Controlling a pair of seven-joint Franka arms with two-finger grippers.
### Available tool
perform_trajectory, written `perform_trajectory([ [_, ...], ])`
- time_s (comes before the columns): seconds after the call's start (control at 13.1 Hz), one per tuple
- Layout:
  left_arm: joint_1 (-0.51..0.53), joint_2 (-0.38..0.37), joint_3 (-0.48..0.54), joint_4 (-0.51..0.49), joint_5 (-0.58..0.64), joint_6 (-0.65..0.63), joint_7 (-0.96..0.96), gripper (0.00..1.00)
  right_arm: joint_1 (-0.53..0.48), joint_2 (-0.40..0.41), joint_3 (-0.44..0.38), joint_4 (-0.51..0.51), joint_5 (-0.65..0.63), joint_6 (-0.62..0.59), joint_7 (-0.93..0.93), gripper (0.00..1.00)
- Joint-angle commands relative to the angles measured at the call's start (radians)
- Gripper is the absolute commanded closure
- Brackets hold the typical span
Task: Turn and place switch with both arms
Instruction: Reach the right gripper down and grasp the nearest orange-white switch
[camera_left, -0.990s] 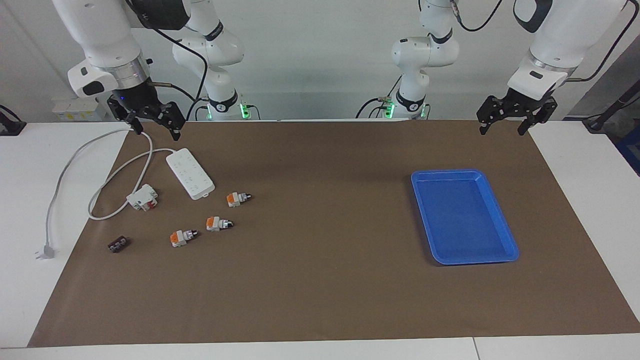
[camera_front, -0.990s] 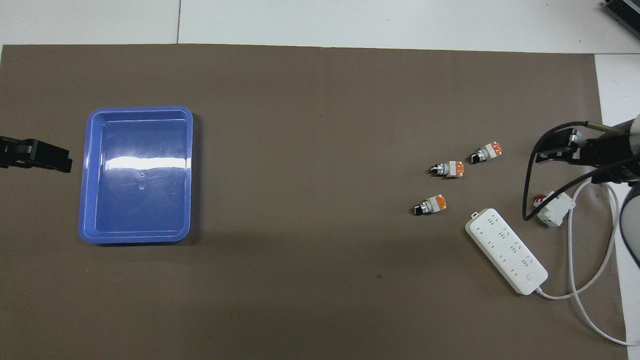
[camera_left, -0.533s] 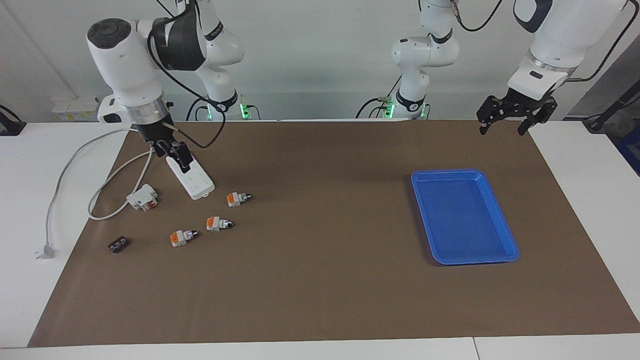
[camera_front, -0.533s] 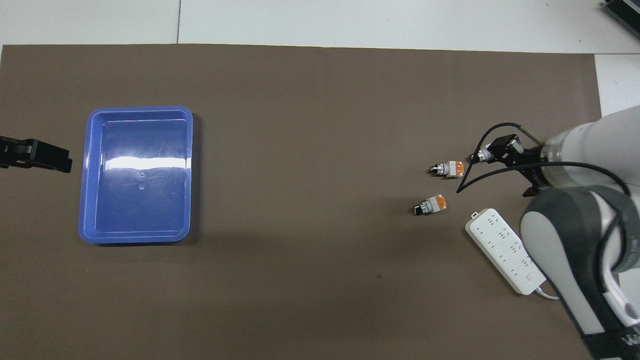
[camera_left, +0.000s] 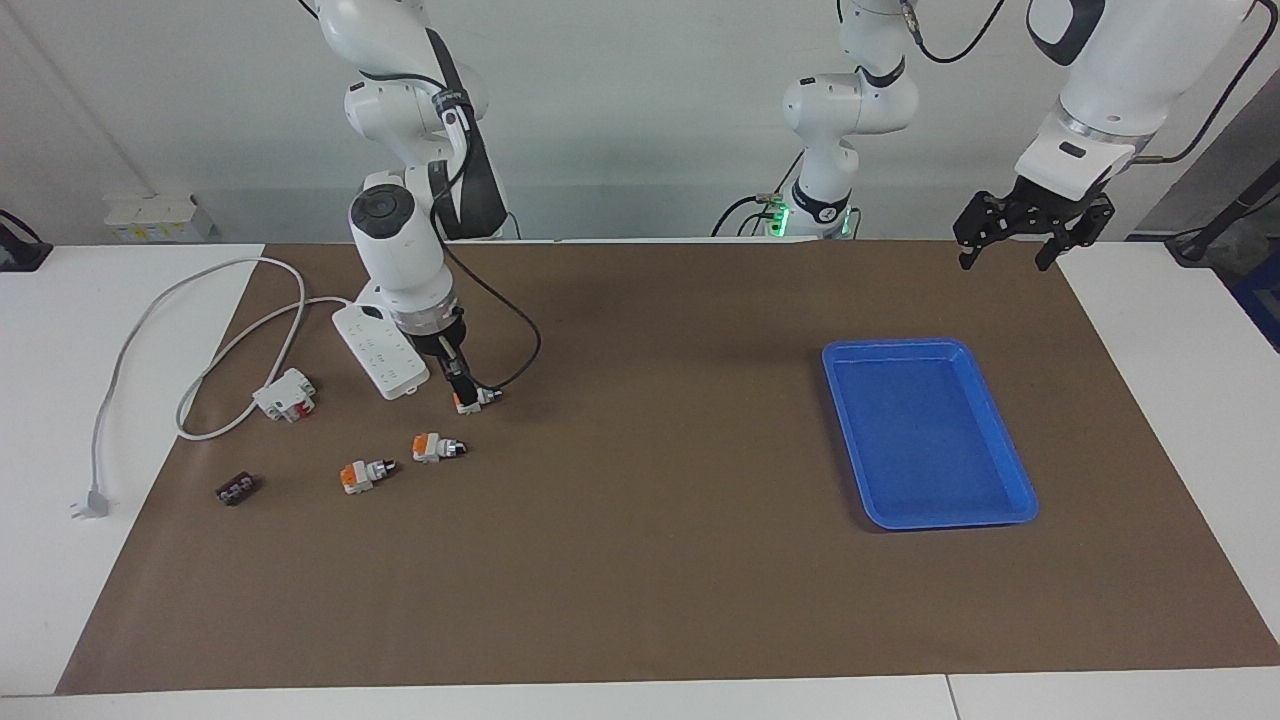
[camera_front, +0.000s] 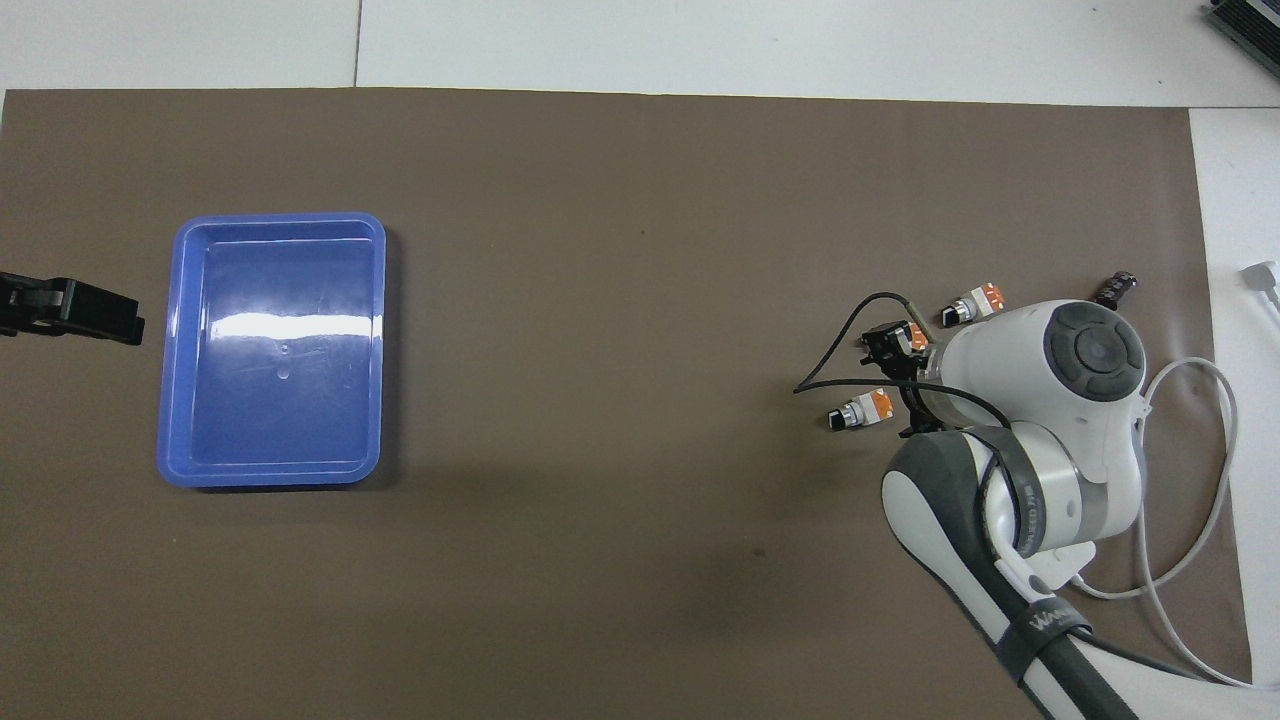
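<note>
Three alike switches lie on the brown mat toward the right arm's end. The nearest switch (camera_left: 478, 396) (camera_front: 860, 409) lies beside the power strip. My right gripper (camera_left: 461, 388) hangs low, close over this switch's orange end. In the overhead view the right gripper (camera_front: 886, 348) covers most of the middle switch (camera_left: 437, 447). The farthest switch (camera_left: 365, 473) (camera_front: 976, 302) lies free. My left gripper (camera_left: 1004, 260) (camera_front: 92, 312) is open and empty. It waits in the air over the mat's edge, beside the tray, at the left arm's end.
A blue tray (camera_left: 925, 347) (camera_front: 275, 218) lies toward the left arm's end. A white power strip (camera_left: 380, 350), its cable (camera_front: 1205, 450) and plug (camera_left: 90, 503), a white-and-red block (camera_left: 285, 393) and a small dark brown block (camera_left: 236, 490) (camera_front: 1115, 290) lie near the switches.
My right arm has swung from over the power strip's cable, past the strip, down to the nearest switch. The left arm and all three switches have stayed where they were.
</note>
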Motion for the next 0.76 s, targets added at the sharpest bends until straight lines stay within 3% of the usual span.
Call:
perform_trajectory([
  [0.0, -0.008, -0.025, 0.007, -0.026, 0.012, -0.004, 0.007, 0.00, -0.011, -0.004, 0.002, -0.070, 0.074, 0.106, 0.013, 0.00],
  [0.69, -0.006, -0.025, 0.007, -0.026, 0.012, -0.004, 0.007, 0.00, -0.009, 0.065, 0.002, -0.113, 0.114, 0.201, -0.030, 0.00],
])
